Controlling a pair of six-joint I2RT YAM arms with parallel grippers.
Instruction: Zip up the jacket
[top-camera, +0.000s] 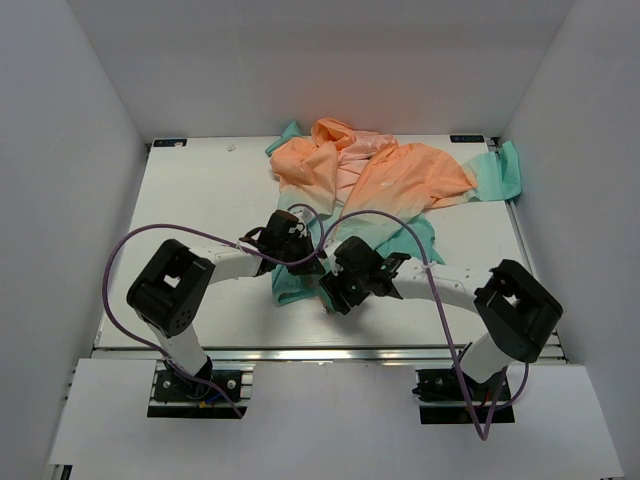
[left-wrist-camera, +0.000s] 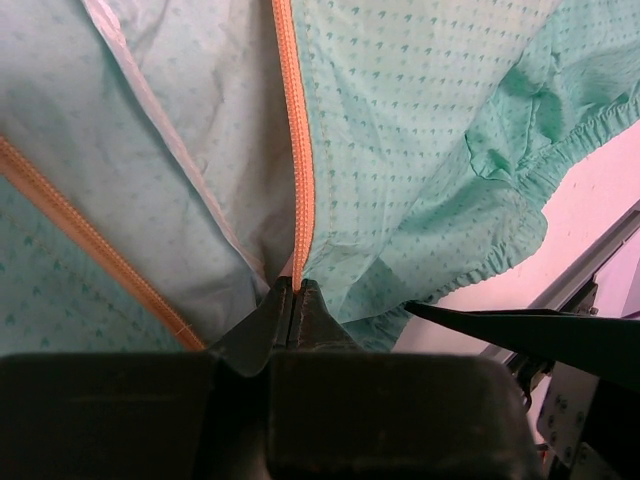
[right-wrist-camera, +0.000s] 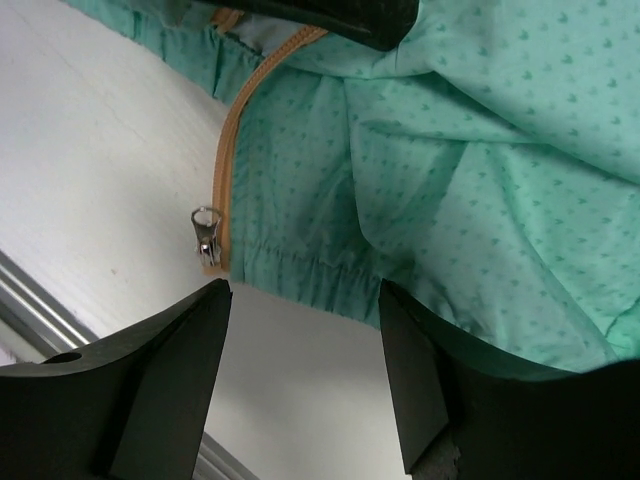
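Left gripper (top-camera: 298, 245) – clenched on the jacket (top-camera: 390, 175), its two fingers (left-wrist-camera: 300, 310) pressed flat together on the lower end of one zipper (left-wrist-camera: 298, 150) tape at the teal hem. From the closed tips the orange tape runs straight ahead, away from the gripper, between two panels of dotted teal cloth. A second length of orange tape crosses the fabric off to the gripper's left. To its right the gathered hem falls onto the white table (top-camera: 200, 200).

The jacket lies crumpled ahead of both arms. Its peach hood and chest are bunched at the far side, and the teal hem is drawn back toward the two grippers, which sit close together over it.

Right gripper (top-camera: 332, 292) – released, its fingers spread wide with only bare table between them. It hovers at the hem's edge, the jacket's teal cloth (right-wrist-camera: 480, 130) filling the space ahead and to its right. Just beyond its left fingertip, the other zipper tape (right-wrist-camera: 232, 130) curves down to the hem. The small metal slider (right-wrist-camera: 206, 235) sits at its bottom end, against the table (right-wrist-camera: 90, 150), untouched by either finger.
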